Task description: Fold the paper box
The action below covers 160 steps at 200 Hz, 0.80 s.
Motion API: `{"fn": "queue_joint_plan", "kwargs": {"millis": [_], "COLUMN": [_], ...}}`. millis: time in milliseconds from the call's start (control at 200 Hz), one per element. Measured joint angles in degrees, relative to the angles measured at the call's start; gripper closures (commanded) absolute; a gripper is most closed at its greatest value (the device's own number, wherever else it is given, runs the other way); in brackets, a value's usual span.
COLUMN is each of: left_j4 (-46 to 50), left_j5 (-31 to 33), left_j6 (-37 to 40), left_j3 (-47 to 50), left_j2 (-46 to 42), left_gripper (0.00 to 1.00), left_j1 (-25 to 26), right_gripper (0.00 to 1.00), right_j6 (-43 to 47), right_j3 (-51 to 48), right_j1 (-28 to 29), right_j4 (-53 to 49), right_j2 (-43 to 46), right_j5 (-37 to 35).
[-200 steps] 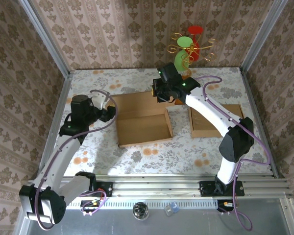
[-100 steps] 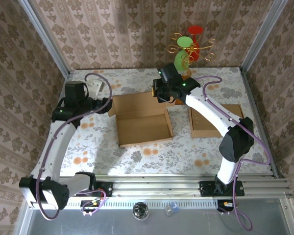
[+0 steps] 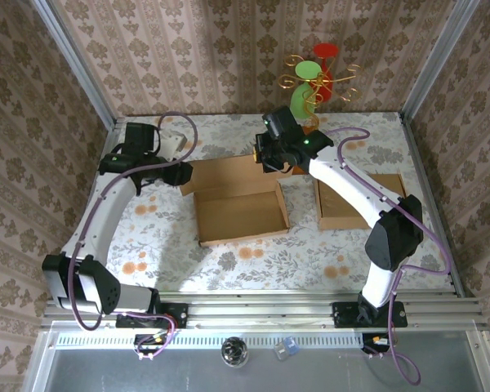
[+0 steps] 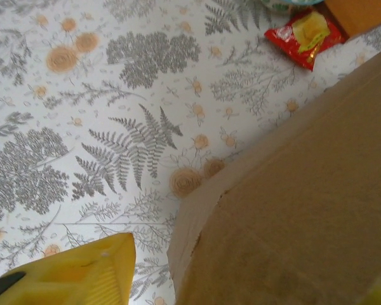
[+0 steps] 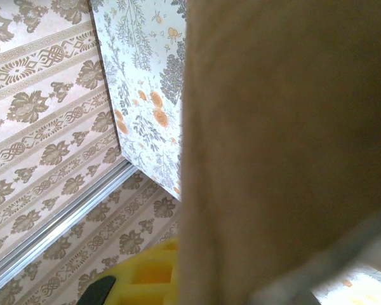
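Top external, floral table [image 3: 253, 263], papered walls [image 3: 188, 57], right end effector [image 3: 265, 158] clamping paper box [image 3: 241, 214], left end effector [image 3: 183, 174] unclear.

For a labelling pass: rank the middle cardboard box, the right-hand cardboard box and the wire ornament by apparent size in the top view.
1. The middle cardboard box, clearly largest.
2-3. The right-hand cardboard box and the wire ornament: similar extent; the right arm hides part of the box, so I won't rank them.

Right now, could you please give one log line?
left gripper: open, straddling paper box left flap | right gripper: shut on far flap
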State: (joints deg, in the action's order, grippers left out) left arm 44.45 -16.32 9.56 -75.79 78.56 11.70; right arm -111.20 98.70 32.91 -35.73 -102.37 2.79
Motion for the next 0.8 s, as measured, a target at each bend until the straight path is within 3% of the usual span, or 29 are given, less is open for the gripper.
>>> {"fn": "queue_joint_plan", "kwargs": {"millis": [210, 415, 800], "left_j4": [0.09, -0.02, -1.53], "left_j5": [-0.46, -0.63, -0.07], "left_j6": [1.38, 1.27, -0.07], "left_j3": [0.07, 0.13, 2.32], "left_j2": [0.48, 1.68, 2.08], "left_gripper": [0.69, 0.71, 0.92], "left_j1": [0.61, 1.09, 1.40], "right_gripper": [1.00, 1.00, 1.00], "right_j6": [-0.02, -0.04, -0.17], "right_j3": [-0.09, -0.11, -0.13], "right_j1": [0.00, 0.00, 0.04], "right_j4": [0.11, 0.85, 0.90], "right_j2": [0.00, 0.00, 0.00], "right_j5": [0.02, 0.00, -0.13]}}
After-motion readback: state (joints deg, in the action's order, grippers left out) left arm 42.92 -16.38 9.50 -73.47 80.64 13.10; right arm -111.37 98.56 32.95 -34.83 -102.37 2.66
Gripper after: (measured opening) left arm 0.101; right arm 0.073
